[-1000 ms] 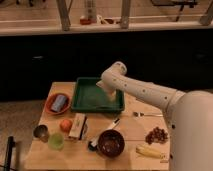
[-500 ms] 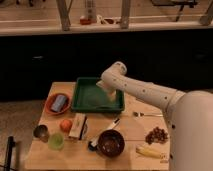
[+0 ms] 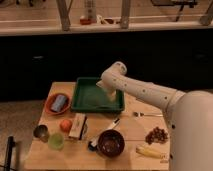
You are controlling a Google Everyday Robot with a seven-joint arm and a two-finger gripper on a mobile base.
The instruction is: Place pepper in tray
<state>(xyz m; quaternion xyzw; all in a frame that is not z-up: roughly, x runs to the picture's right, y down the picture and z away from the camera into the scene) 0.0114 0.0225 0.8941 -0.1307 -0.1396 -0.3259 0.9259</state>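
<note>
A: What does the robot look like?
B: A broad, rounded off-white body [image 3: 192,132] fills the view at 4 o'clock. From it comes a smooth cream arm [image 3: 147,93], tube-shaped, with small dark dots along its side and a bulbous joint.
A: And the gripper?
B: The gripper [image 3: 112,96], also pale, is over the tray [image 3: 77,95], at its 3 o'clock side.

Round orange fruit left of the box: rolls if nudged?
Probably rolls: the round orange fruit looks ball-shaped, loose on the table. The box beside it may block it that way. Gripper hangs over the green tray, not near it.
</note>
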